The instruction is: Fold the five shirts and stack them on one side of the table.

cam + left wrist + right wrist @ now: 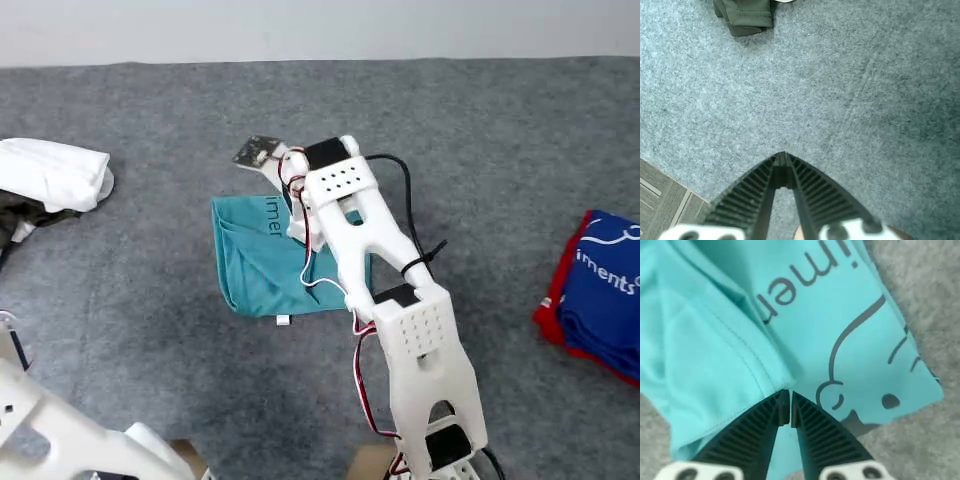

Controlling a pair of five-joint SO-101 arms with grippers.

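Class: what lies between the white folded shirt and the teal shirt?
Nothing: in the high view, only bare grey table cover separates the white shirt and the teal shirt.

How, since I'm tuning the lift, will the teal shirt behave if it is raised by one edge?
Probably floppy: the teal shirt lies in soft folds and creases, so it would likely drape and sag. It looks thin and light. On the felt-like grey table cover a push would likely bunch it rather than slide it.

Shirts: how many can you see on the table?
5: white shirt on dark olive shirt at the left; teal shirt mid-table; blue shirt on red shirt at the right edge. Stacks may hide more.
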